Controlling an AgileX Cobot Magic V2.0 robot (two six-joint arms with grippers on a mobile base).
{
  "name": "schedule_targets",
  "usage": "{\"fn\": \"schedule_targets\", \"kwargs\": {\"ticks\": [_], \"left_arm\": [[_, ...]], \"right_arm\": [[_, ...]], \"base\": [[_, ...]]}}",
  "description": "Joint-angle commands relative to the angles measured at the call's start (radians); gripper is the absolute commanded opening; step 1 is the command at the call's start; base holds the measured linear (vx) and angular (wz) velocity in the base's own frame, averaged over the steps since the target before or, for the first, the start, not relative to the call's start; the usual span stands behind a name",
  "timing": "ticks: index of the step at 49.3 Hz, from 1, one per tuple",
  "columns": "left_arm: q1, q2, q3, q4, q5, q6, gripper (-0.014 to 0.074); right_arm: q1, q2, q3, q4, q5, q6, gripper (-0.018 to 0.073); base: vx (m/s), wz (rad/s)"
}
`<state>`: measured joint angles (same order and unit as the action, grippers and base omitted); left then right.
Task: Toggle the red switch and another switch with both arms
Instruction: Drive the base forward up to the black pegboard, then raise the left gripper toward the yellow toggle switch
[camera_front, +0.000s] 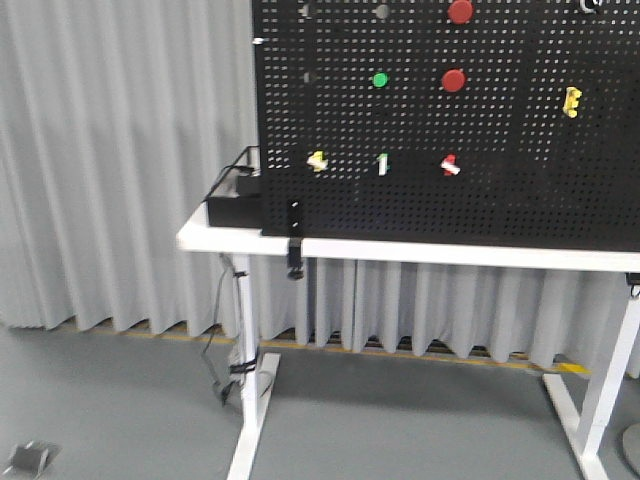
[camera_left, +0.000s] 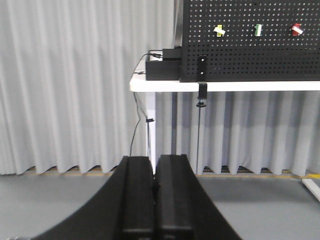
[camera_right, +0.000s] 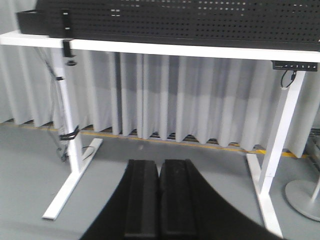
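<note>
Left gripper (camera_left: 155, 200) pressed together | right gripper (camera_right: 159, 200) pressed together | red switch (camera_left: 296, 29), yellow switch (camera_left: 218, 31) high ahead, well apart from both

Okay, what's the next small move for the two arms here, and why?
Probably raise and advance the left pincer and right pincer toward the pegboard. Both are shut and well short of the table; the red switch and the pale yellow switch sit higher up the board, and the right wrist view shows only its lower edge.
</note>
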<state>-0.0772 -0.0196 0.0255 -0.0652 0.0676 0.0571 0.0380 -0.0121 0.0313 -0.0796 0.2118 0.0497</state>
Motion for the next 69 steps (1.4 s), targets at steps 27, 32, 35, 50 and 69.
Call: {"fn": "schedule_targets", "kwargs": {"ticks": [27,32,35,50,69], "left_arm": [[-0.005,-0.011,0.014,-0.001,-0.08,-0.005,-0.0006],[-0.005,-0.011,0.014,-0.001,-0.08,-0.005,-0.0006],[-0.005,-0.011,0.014,-0.001,-0.08,-0.005,-0.0006],[-0.005,-0.009,0.014,-0.001,-0.08,-0.005,-0.0006],[-0.005,-0.009,0.014,-0.001,-0.08,-0.005,-0.0006]], "right_arm": [[0.002,-0.01,0.005,-0.005,-0.082,-0.004,-0.0006],[0.002,-0.01,0.005,-0.005,-0.082,-0.004,-0.0006],[0.002,-0.01,0.005,-0.005,-0.082,-0.004,-0.0006],[0.002,-0.01,0.005,-0.005,-0.082,-0.004,-0.0006],[0.002,-0.01,0.005,-0.005,-0.082,-0.004,-0.0006]], "base": [[0.45,-0.12],[0.43,-0.02],[0.41,-0.02],[0.33,-0.03],[0.2,0.01]]}}
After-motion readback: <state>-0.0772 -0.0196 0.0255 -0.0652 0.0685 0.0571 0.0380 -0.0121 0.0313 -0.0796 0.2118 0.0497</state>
